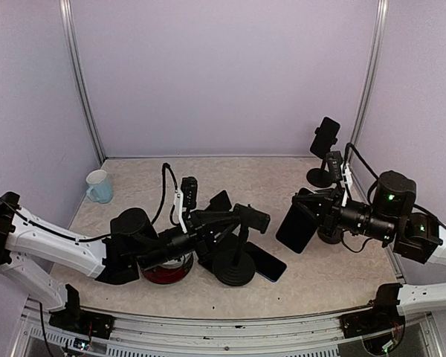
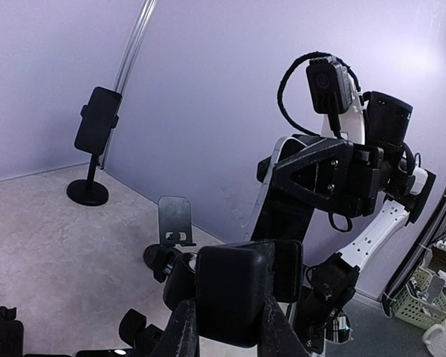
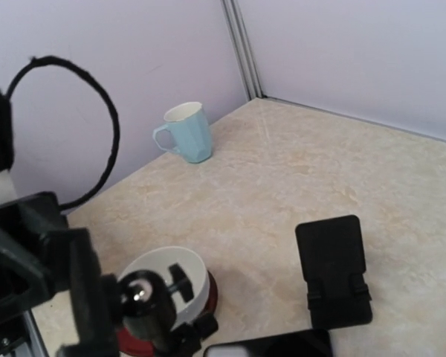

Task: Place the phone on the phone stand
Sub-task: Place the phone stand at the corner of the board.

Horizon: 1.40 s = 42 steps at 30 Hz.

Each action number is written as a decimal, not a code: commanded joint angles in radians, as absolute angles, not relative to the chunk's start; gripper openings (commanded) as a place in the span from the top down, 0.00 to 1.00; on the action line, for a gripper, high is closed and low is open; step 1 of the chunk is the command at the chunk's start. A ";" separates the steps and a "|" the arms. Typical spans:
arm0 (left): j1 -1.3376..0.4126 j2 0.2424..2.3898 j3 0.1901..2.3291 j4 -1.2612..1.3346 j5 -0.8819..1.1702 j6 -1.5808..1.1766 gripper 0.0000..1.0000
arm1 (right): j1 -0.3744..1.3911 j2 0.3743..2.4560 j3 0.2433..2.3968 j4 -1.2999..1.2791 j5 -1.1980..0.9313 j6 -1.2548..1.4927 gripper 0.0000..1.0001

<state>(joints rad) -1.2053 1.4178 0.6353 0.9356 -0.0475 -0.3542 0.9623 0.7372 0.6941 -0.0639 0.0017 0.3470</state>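
Note:
The black phone [image 1: 296, 227] hangs tilted above the table's right half, my right gripper [image 1: 316, 214] shut on its upper edge. In the right wrist view only its top edge [image 3: 275, 346] shows at the bottom, and the fingers are out of frame. The phone stand [image 1: 236, 266] has a round black base and a pole. My left gripper [image 1: 230, 219] is shut on its black clamp head [image 1: 254, 218], which fills the space between the fingers [image 2: 180, 331] in the left wrist view. There the phone [image 2: 279, 208] appears edge-on just behind the clamp head [image 2: 241, 290].
A second dark phone [image 1: 267, 262] lies flat beside the stand's base. A small folding stand [image 1: 219, 201] sits mid-table. Another pole stand with a phone in it [image 1: 325, 137] is at the back right. A red-and-white bowl [image 1: 167, 268] is under my left arm, and a blue mug [image 1: 99, 186] is far left.

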 commanded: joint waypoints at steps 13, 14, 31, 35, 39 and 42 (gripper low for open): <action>-1.353 1.569 0.548 1.373 -0.304 -0.333 1.00 | 0.950 0.698 0.653 -0.017 0.010 0.380 1.00; -1.355 1.573 0.545 1.374 -0.308 -0.336 1.00 | 0.950 0.698 0.649 -0.013 0.008 0.382 1.00; -1.388 1.531 0.475 1.387 -0.364 -0.328 0.80 | 0.950 0.733 0.639 0.018 -0.012 0.387 1.00; -1.395 1.518 0.463 1.387 -0.368 -0.323 0.73 | 0.950 0.746 0.641 0.028 -0.019 0.391 1.00; -1.403 1.501 0.452 1.387 -0.376 -0.322 0.73 | 0.950 0.755 0.642 0.037 -0.023 0.394 1.00; -1.415 1.494 0.453 1.381 -0.404 -0.316 0.74 | 0.950 0.761 0.644 0.041 -0.025 0.397 1.00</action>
